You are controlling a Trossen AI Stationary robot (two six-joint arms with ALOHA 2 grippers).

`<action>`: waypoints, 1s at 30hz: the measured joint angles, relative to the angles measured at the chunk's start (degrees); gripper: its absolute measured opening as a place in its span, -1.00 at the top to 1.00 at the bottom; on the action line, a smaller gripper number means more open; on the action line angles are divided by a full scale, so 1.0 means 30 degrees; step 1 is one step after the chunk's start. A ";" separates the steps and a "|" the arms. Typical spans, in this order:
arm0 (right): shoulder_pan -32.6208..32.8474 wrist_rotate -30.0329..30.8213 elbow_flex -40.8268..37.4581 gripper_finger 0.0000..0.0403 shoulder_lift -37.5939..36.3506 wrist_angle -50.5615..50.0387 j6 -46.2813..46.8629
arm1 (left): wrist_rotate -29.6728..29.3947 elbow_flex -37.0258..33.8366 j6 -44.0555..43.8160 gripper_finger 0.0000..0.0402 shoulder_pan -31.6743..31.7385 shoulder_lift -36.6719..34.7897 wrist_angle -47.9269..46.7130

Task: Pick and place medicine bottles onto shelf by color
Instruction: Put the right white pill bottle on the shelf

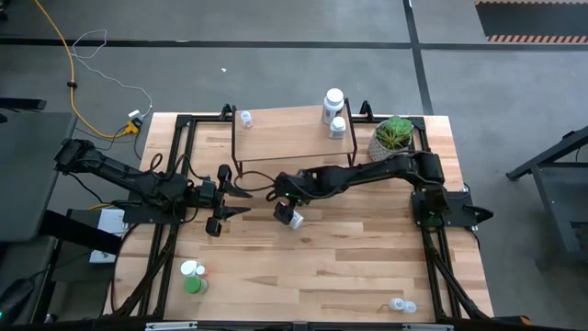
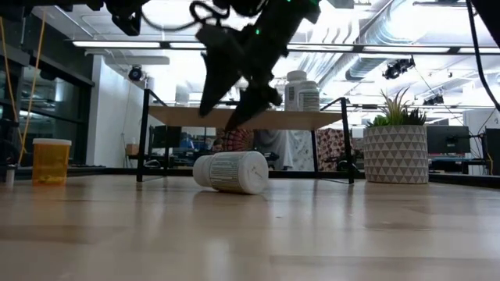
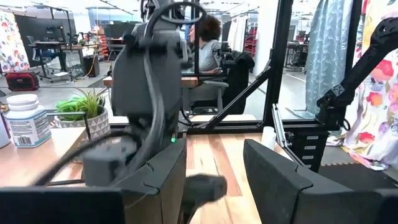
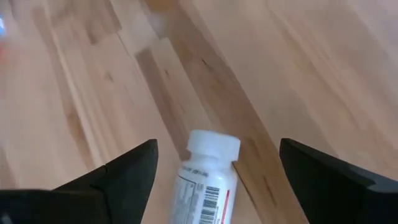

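From above, the right gripper [image 1: 287,210] is reaching across the middle of the table, its fingers spread wide over a small white plastic pill bottle with a white cap [image 1: 294,219] that is lying on its side on the tabletop; nothing is clamped between the jaws. The left gripper [image 1: 223,199] is waiting just beside it, its two fingers parted about halfway with nothing between them. Beyond both grippers the low shelf with a light wooden board on thin black legs [image 1: 285,133] is carrying two white bottles [image 1: 333,106] at one end and a small clear one [image 1: 245,118] at the other. A green bottle [image 1: 193,284] and a white-capped one are standing well apart from the jaws near the table's front edge, and another clear bottle [image 1: 401,305] is lying at the far front corner.

At table height, the right gripper's dark fingers [image 2: 215,82] are hanging splayed above the fallen white bottle [image 2: 232,171], not touching it. An orange bottle [image 2: 51,161] is standing well off to one side, and a potted green plant [image 2: 396,144] to the other.

The left wrist camera is looking past its own parted fingers [image 3: 280,177] at the right arm; a white bottle [image 3: 26,119] is sitting on the shelf board.

The right wrist camera is showing the white bottle [image 4: 208,177] lying between its two wide-open fingers [image 4: 127,171], clear of both.
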 joint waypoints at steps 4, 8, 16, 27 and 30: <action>-0.0077 -0.0054 -0.0006 -0.63 0.0758 0.0333 -0.0016 | 0.0000 0.0000 0.0000 0.26 0.0007 -0.0007 0.0002; -0.0056 -0.1171 -0.0013 -0.63 0.1602 0.0793 -0.0020 | 0.0000 0.0000 -0.0002 0.26 0.0002 0.0000 0.0010; -0.0005 -0.1295 -0.0042 -0.63 0.2778 0.1689 -0.0129 | 0.0007 0.0000 -0.0015 0.26 0.0007 0.0000 0.0015; -0.0012 -0.0740 -0.0042 -0.55 0.2970 0.1913 -0.0162 | 0.0007 0.0000 -0.0007 0.26 0.0004 0.0000 0.0003; -0.0012 -0.0734 -0.0042 -0.46 0.2970 0.1934 -0.0164 | 0.0007 0.0000 0.0000 0.26 0.0000 0.0000 0.0008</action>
